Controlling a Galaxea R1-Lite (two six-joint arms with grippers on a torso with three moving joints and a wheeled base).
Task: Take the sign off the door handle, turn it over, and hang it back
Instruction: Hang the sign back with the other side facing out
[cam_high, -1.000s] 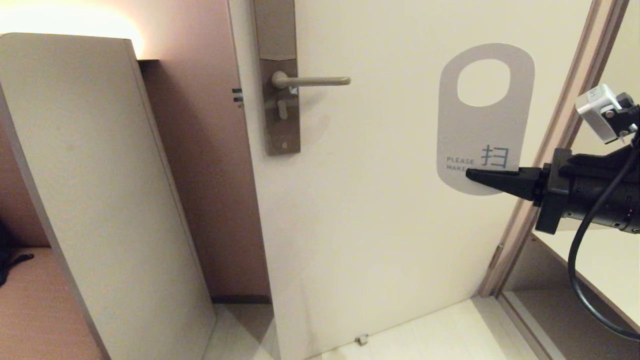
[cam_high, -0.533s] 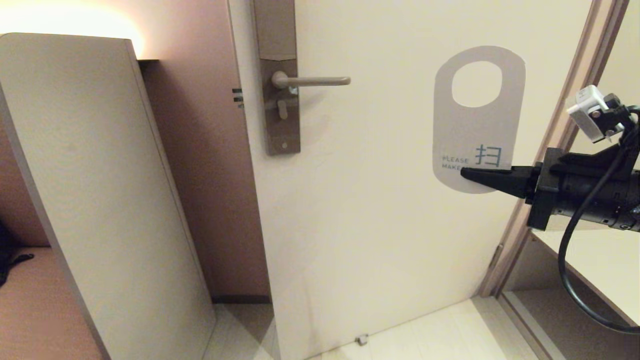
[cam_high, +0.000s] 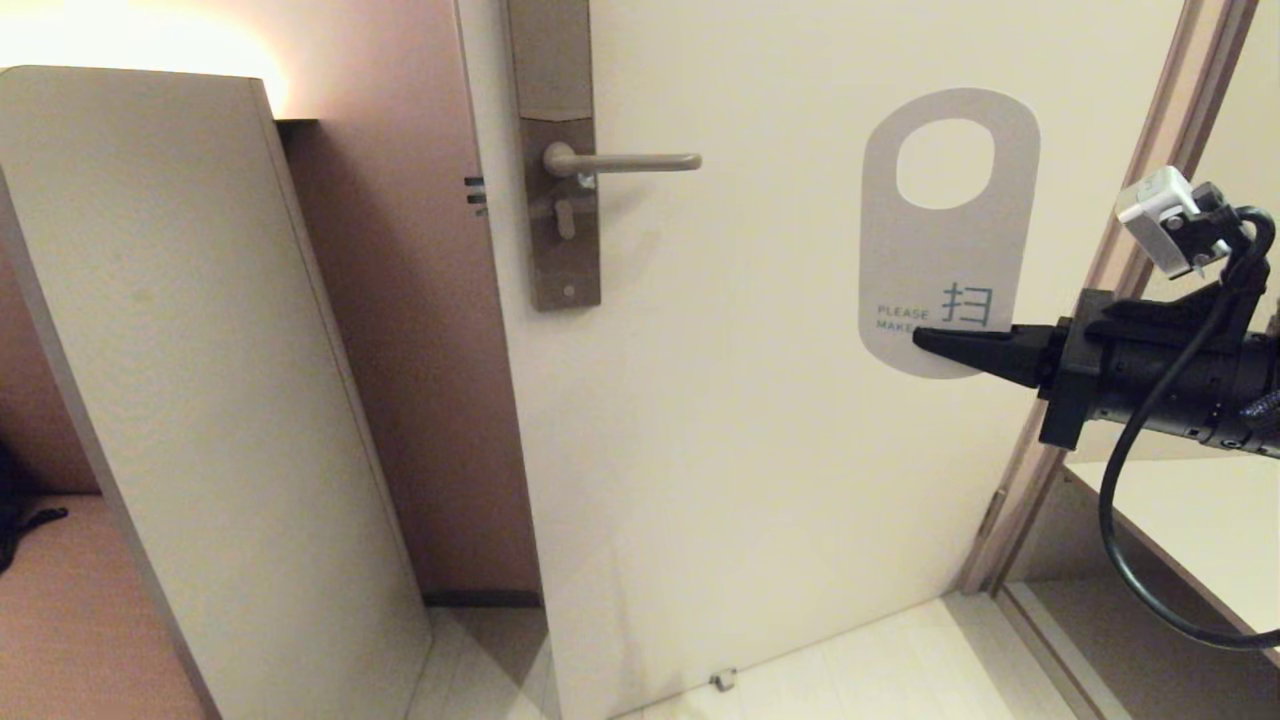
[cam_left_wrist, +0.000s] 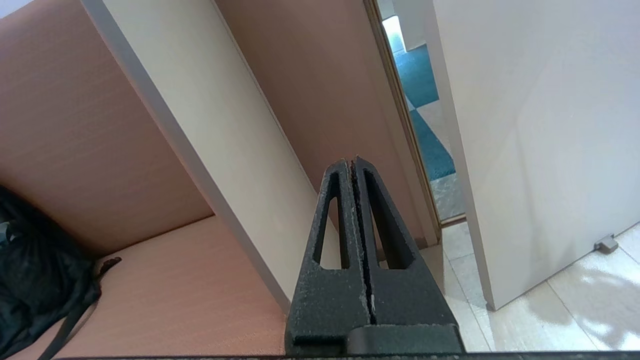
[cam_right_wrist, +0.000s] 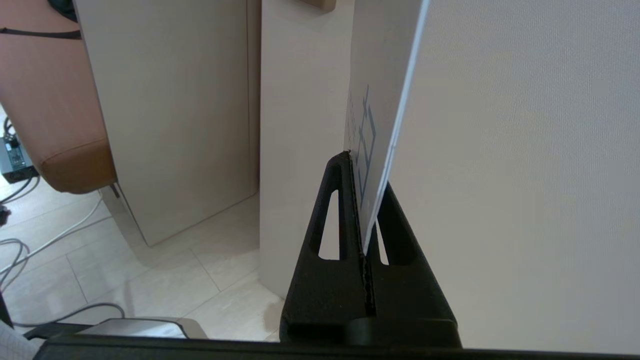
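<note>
The sign (cam_high: 945, 255) is held upright in front of the door, well right of the door handle (cam_high: 630, 161), its white "PLEASE MAKE" side toward my head camera and its oval hole on top. My right gripper (cam_high: 922, 340) is shut on the sign's lower edge, reaching in from the right. In the right wrist view the sign (cam_right_wrist: 377, 115) runs edge-on between the shut fingers of that gripper (cam_right_wrist: 361, 175). The handle is bare and juts right from its lock plate (cam_high: 560, 200). My left gripper (cam_left_wrist: 352, 162) is shut and empty, low on the left, out of the head view.
The cream door (cam_high: 750, 450) stands ajar, with a doorstop (cam_high: 722, 680) on the tiled floor. A tall beige panel (cam_high: 190, 400) stands at the left beside an orange-brown seat (cam_left_wrist: 150, 290) with a black bag (cam_left_wrist: 35, 280). The door frame (cam_high: 1130, 250) runs behind my right arm.
My right gripper has carried the sign a little leftward, toward the handle, and the sign has stayed upright. The left arm has not moved.
</note>
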